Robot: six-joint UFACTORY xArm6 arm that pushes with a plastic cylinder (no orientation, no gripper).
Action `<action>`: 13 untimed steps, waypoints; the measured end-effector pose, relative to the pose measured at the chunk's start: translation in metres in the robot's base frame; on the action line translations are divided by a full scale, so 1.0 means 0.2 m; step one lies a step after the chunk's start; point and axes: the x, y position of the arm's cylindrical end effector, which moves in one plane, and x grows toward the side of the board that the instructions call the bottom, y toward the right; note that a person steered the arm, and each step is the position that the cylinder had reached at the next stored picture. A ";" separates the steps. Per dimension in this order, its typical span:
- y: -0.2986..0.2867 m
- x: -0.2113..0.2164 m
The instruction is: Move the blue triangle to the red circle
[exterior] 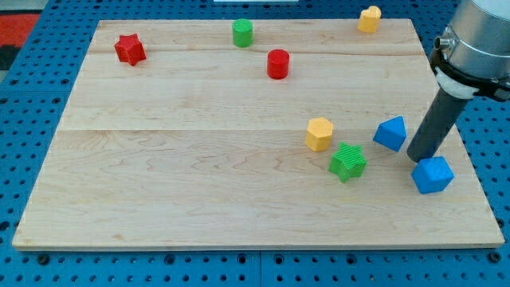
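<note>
My tip [417,157], the lower end of the tool, a plain dark rod with nothing to open or grip, is resting on the table [199,191] near the view's right edge. It is sitting between the blue triangle [390,132], just to its left, and a blue cube [433,174], just below it. Farther left, a yellow hexagon [319,133] and a green star [347,162] are lying close together. The red circle [277,64] is standing well apart toward the view's top, with a green cylinder [242,33], a red star [129,49] and another yellow block [369,18] along the top.
</note>
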 end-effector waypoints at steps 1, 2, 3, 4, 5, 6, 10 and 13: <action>0.18 -0.11; 0.16 -0.15; 0.03 -0.15; -0.19 -0.15; -0.41 -0.15; -0.48 -0.20; -0.52 -0.52; -0.54 -0.55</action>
